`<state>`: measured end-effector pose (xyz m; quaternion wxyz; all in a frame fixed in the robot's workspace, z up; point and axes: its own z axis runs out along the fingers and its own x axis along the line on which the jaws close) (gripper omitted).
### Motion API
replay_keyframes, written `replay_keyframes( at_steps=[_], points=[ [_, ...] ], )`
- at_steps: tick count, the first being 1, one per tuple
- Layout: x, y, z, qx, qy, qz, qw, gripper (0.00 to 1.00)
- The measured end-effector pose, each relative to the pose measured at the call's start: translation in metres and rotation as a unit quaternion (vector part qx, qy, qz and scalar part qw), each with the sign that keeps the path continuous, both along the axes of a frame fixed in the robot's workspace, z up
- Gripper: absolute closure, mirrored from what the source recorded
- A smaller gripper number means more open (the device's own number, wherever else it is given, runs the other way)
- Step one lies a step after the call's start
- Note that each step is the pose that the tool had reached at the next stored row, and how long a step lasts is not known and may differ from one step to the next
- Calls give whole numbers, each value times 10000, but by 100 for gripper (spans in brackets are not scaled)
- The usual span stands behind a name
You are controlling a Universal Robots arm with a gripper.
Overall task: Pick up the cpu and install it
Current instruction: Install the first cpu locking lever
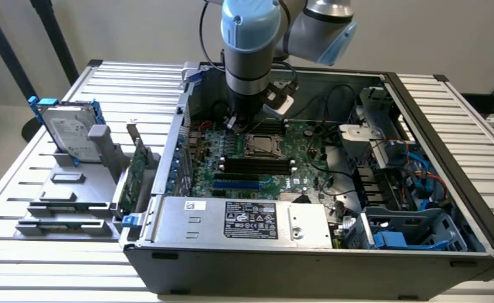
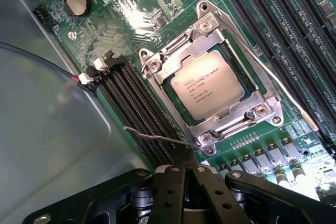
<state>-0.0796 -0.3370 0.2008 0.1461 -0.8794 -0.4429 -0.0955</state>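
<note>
On the slatted worktop (image 1: pixel 53 278) lies an open PC case (image 1: pixel 314 271), w/ the arm (image 1: pixel 251 50) reaching down into it from 12 o'clock in the exterior view. Green mobo (image 1: pixel 302 136) covers the case floor. PSU (image 1: pixel 239 221) sits at 6 o'clock of the case, and an HDD (image 1: pixel 68 132) w/ blue rails stands in a grey rack at 9 o'clock, outside the case.

At board centre the cpu (image 2: pixel 209 85) lies flat in the socket frame (image 2: pixel 210 38), metal plate over its edges, printed top showing. So it looks seated, not carried. A thin wire lever (image 2: pixel 157 137) sticks out from one corner of the frame, across the RAM slots (image 2: pixel 131 93).

Step in hand, as I judge it: locking the cpu down. To do it well:
- press on the lever only, never on the chip lid or plate
- keep the push straight, no sideways drag across the RAM slots
- stay clear of the red/black cable nearby

The fingers (image 2: pixel 172 192) are clenched together, nothing between them, tips just beside the lever's hinge end at the frame corner. Whether they touch it, can't tell. In the exterior view they hang approx 11 o'clock of the socket.
</note>
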Motion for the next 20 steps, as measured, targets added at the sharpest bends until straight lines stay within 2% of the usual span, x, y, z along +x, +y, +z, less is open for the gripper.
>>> replay_keyframes(
  at_steps=[5, 8, 16, 20],
  points=[
    [13, 0, -1, -53, 2, 1, 10000, 89],
    [26, 0, -4, -75, 2, 1, 10000, 89],
    [35, 1, -16, -83, 4, 1, 10000, 89],
    [37, 16, -18, -84, 9, 1, 10000, 89]
  ],
)
